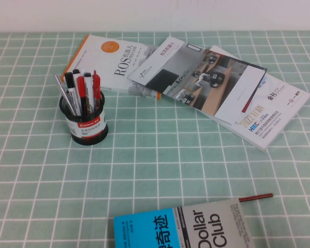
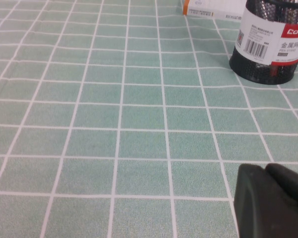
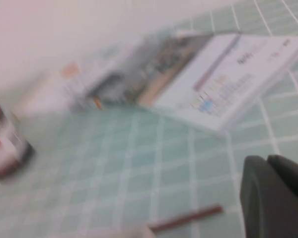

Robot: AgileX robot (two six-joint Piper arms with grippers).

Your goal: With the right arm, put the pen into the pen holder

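Note:
The pen [image 1: 256,197] is a thin dark red stick lying on the tablecloth at the front right, its near end tucked behind a book. It also shows in the right wrist view [image 3: 186,219], blurred. The pen holder [image 1: 84,124] is a black mesh cup with a white and red label, standing at the left with several pens in it. It also shows in the left wrist view [image 2: 270,44] and in the right wrist view [image 3: 5,148]. Neither arm shows in the high view. My right gripper [image 3: 266,159] is shut and empty, above the cloth beside the pen. My left gripper [image 2: 266,168] is shut and empty, well short of the holder.
A blue and grey book [image 1: 183,227] lies at the front edge, over the pen's end. A white ROS book [image 1: 111,62], an open magazine [image 1: 196,77] and a white booklet [image 1: 271,111] lie across the back. The green checked cloth [image 1: 160,165] is bare in the middle.

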